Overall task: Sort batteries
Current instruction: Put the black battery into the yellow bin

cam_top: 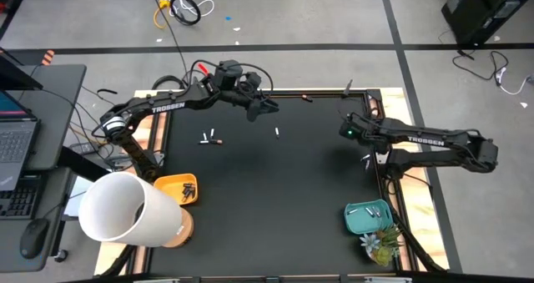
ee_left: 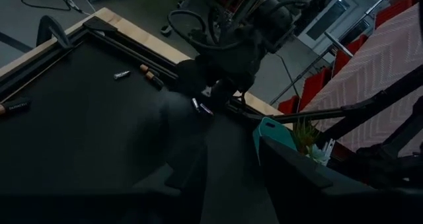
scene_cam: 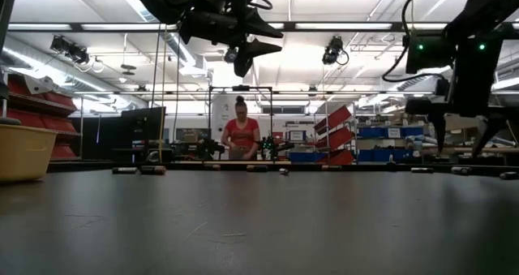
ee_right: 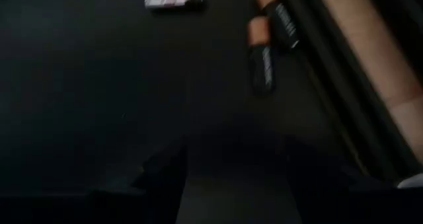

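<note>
Black table (cam_top: 275,199) – batteries (cam_top: 210,138) scattered, both end effectors open above – person (scene_cam: 240,135) in workshop behind

A black table (cam_top: 275,191) with a pale wooden border carries everything. Measured from the yellow tray (cam_top: 171,185) on its left edge, a teal tray (cam_top: 365,220) sits far across at the opposite edge. A few loose batteries (cam_top: 210,138) lie up-table of the yellow tray, another battery (cam_top: 277,132) farther toward the middle.
</note>
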You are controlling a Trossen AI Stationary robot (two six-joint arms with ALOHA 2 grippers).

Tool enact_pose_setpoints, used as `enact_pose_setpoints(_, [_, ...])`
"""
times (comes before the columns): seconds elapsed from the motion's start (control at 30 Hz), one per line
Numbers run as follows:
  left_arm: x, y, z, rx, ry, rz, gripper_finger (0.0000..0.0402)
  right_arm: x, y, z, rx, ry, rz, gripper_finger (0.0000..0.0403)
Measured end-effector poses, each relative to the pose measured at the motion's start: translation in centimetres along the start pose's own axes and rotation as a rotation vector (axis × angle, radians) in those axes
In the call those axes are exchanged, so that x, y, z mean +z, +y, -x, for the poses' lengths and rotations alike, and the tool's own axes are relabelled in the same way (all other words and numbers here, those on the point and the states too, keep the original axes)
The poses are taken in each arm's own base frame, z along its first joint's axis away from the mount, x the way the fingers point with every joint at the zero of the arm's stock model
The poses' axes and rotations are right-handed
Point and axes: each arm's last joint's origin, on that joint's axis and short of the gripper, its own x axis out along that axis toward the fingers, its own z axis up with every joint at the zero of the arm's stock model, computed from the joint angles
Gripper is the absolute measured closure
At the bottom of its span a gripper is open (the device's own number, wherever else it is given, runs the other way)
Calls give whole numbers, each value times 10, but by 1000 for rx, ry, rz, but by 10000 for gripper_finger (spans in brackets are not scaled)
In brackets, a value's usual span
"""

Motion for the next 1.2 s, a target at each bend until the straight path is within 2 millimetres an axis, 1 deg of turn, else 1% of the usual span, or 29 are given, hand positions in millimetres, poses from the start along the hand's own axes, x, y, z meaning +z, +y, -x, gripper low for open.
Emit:
enact_pose_setpoints(0.2, [0,0,0,0,0,-20,250,1,-2,-19,43,-37,-48,196])
enact_pose_setpoints(0.3, [0,0,0,0,0,-21,250,0,-7,-26,26,-41,-68,213])
enact_pose_setpoints(0.4, [0,0,0,1,3,-18,250,1,-11,-28,-9,-29,-92,225])
enact_pose_setpoints(0.5, [0,0,0,1,3,-14,250,2,-8,-25,4,-20,-97,233])
enact_pose_setpoints(0.77, [0,0,0,1,3,-2,250,7,-12,-26,-44,-55,-86,236])
enact_pose_setpoints(0.9, [0,0,0,0,3,-2,250,11,-12,-27,-52,-84,-45,236])
enact_pose_setpoints(1.0, [0,0,0,0,3,-2,250,13,-13,-28,-65,-106,-54,236])
enact_pose_setpoints(1.2, [0,0,0,1,3,-1,250,17,-9,-38,-54,-102,-23,236])
